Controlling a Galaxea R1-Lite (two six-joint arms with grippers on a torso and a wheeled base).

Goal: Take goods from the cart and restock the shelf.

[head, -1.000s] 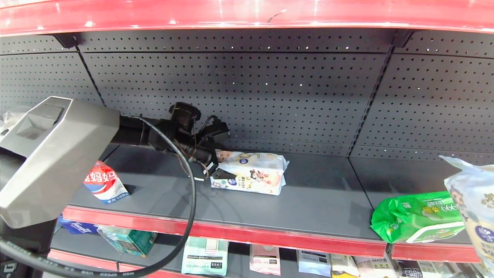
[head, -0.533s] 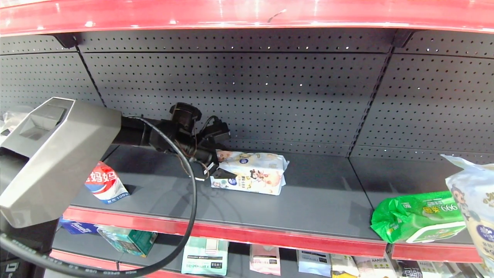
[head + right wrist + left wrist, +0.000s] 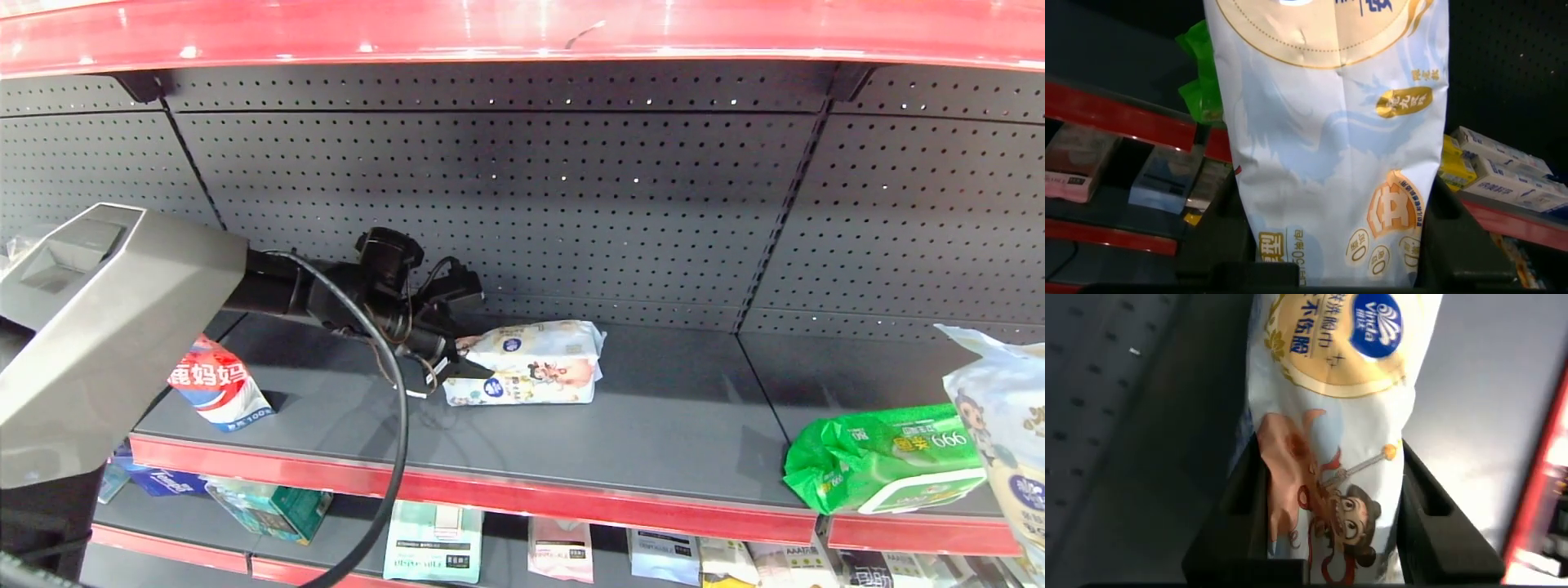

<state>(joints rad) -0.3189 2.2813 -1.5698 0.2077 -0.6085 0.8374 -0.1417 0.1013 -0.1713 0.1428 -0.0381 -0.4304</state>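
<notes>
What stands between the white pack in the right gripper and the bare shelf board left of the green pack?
The green pack does: it lies at the front edge of the shelf, directly beside the white pack held in the right gripper. Behind it the board looks bare.

My left arm (image 3: pixel 106 327) wears a grey, angular shell; past it the forearm (image 3: pixel 326 298) is black; a thick black cable (image 3: pixel 405 425) loops beneath; thin brown wires cross the wrist; my fingers (image 3: pixel 1233 531) are matte black.
</notes>
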